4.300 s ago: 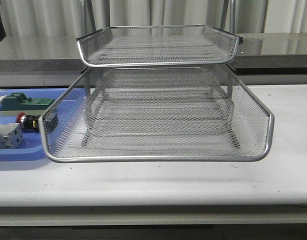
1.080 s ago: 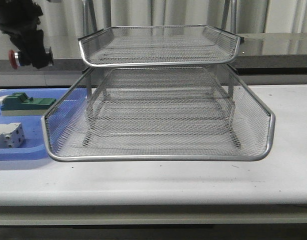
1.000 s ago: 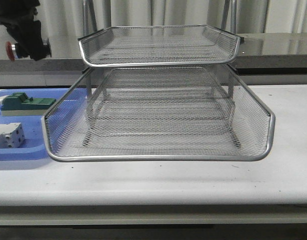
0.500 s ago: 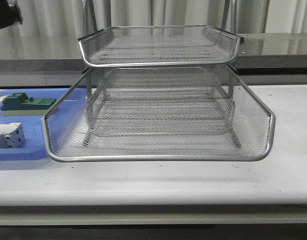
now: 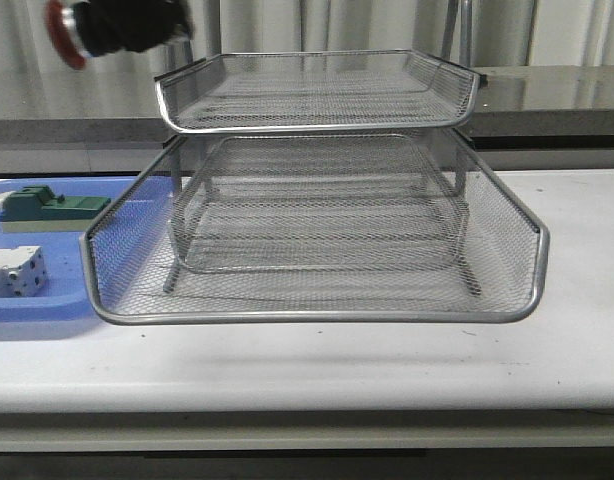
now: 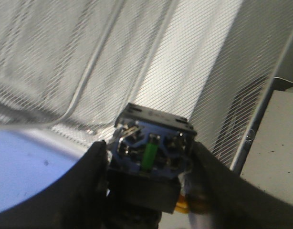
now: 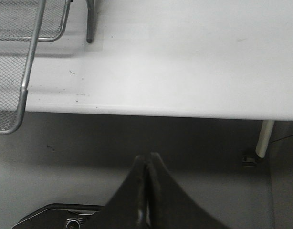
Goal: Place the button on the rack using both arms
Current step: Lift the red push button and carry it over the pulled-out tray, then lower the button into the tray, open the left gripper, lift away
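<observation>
The left gripper (image 5: pixel 122 25) is back in the front view, up high at the top left, just left of the rack's (image 5: pixel 317 125) top tier. Half a sec ago only a bit of it showed at the far left edge. The blue tray (image 5: pixel 37 305) had the button (image 5: pixel 65 30) in it approx 4 s ago; now it's up in the air, red head pointing left. The left jaws are closed on the button, one finger (image 6: pixel 91 186) on each side of its back block, in the left wrist view. Wire mesh sits right behind it.

The rack's tiers look bare. The blue tray on the worktop (image 5: pixel 317 365) holds a green block (image 5: pixel 47 208) and a white block (image 5: pixel 15 275), apart from each other.

The right gripper (image 7: pixel 147 164) hangs off the worktop's edge, jaws pressed together w/ nothing between.

No words or labels can be read.
</observation>
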`<state>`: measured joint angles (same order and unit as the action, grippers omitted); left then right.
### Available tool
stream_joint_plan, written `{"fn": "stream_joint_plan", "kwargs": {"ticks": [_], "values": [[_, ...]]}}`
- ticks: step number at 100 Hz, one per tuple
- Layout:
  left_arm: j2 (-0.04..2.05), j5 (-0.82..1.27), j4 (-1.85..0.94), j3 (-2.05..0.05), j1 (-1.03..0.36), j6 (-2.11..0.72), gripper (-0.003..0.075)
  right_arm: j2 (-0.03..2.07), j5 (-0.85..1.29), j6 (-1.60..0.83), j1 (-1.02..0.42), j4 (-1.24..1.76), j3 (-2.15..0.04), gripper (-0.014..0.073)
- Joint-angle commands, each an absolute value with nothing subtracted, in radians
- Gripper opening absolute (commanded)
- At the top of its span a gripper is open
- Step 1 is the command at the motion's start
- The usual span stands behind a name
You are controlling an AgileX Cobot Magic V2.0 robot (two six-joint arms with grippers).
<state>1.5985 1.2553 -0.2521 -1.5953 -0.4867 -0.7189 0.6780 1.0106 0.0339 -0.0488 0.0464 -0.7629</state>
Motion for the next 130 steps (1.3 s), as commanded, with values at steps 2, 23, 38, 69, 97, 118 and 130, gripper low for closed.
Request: {"fn": "stream_joint_plan", "kwargs": {"ticks": [2, 23, 38, 69, 97, 118, 130], "values": [[1.597, 1.25, -0.295, -1.618, -0.552, -0.717, -0.002, 0.676, 0.965, 0.033, -0.049, 0.039, -0.795, -0.0068], [1.703, 1.156, -0.295, -1.618, -0.632, -0.717, -0.002, 0.676, 0.965, 0.033, -0.049, 0.039, -0.795, -0.0068], [1.772, 1.092, -0.279, -1.624, -0.67, -0.717, -0.002, 0.676, 0.966, 0.033, -0.049, 0.039, -0.795, -0.0068], [1.839, 0.983, -0.226, -1.649, -0.697, -0.717, -0.002, 0.676, 0.966, 0.033, -0.049, 0.039, -0.795, -0.0068], [1.839, 0.973, -0.226, -1.649, -0.697, -0.717, 0.0129, 0.676, 0.966, 0.033, -0.049, 0.039, -0.795, -0.0068], [1.839, 0.98, -0.226, -1.649, -0.697, -0.717, 0.0378, 0.676, 0.966, 0.033, -0.049, 0.039, -0.795, -0.0068], [1.839, 0.98, -0.226, -1.649, -0.697, -0.717, 0.0389, 0.676, 0.966, 0.033, -0.049, 0.039, -0.795, -0.0068]]}}
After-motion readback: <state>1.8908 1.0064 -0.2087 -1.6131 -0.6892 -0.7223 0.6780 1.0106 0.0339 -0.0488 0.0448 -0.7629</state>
